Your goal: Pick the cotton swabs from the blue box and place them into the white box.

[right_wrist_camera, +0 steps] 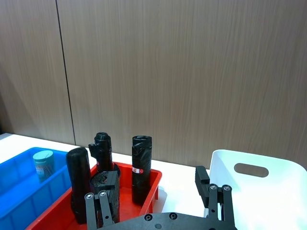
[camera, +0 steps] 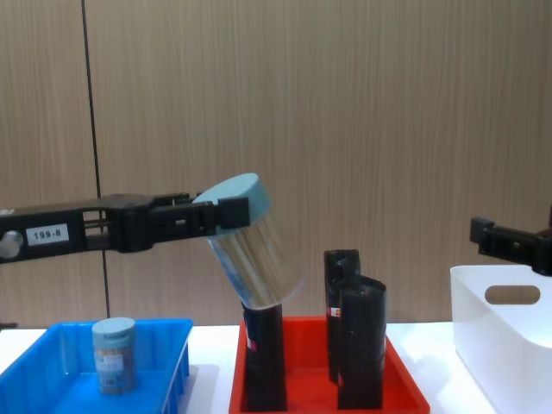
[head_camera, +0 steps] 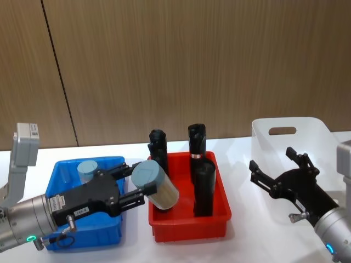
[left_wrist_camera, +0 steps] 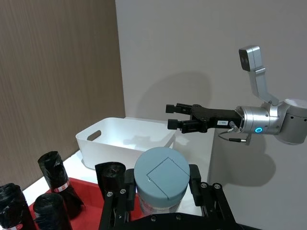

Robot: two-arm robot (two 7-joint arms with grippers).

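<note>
Transit leg: swab jar [head_camera: 160, 189] clamped at lid end in left pincer [head_camera: 140, 183], tilted, aloft over red tray's [head_camera: 189, 230] left end, well short of white box [head_camera: 264, 138]. Keep squeeze firm, hold height above black rolls [head_camera: 204, 186], carry right past rim before release; right pincer [head_camera: 272, 163] wide open near white box, maybe for handoff. Second jar [head_camera: 86, 170] upright in blue box [head_camera: 82, 241], yet to fetch.

Black rolls [head_camera: 204, 183] between blue box [head_camera: 61, 173], white box [head_camera: 264, 137]
</note>
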